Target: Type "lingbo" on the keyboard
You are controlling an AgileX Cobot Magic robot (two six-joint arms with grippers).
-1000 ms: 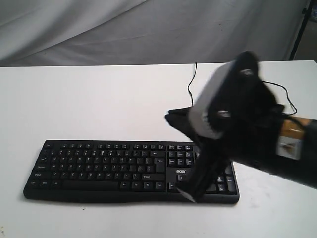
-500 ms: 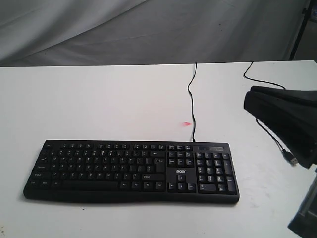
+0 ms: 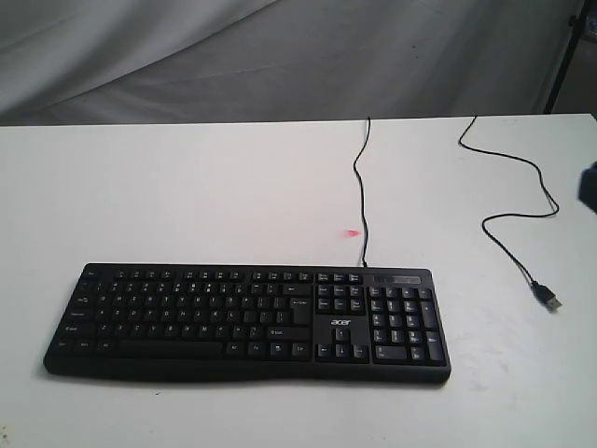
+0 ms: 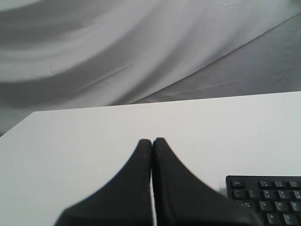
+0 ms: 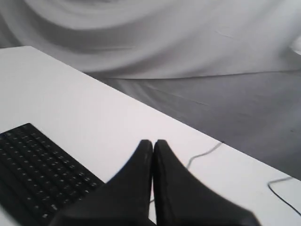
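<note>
A: Keyboard (image 3: 247,322) location?
B: Lower middle of the exterior frame, flat on the white counter (image 3: 187,187), number pad at its right end. Its thin cable (image 3: 359,177) runs up to the counter's far edge.
A: Your fingers?
B: My left fingers (image 4: 148,147) are pressed together, tips touching, gripping nothing. My right fingers (image 5: 150,147) are the same. Neither touches the keys.
A: Else?
B: Loose USB cable (image 3: 518,252) at right, apart from the keyboard. Small red spot (image 3: 351,232) beside the thin cable.
</note>
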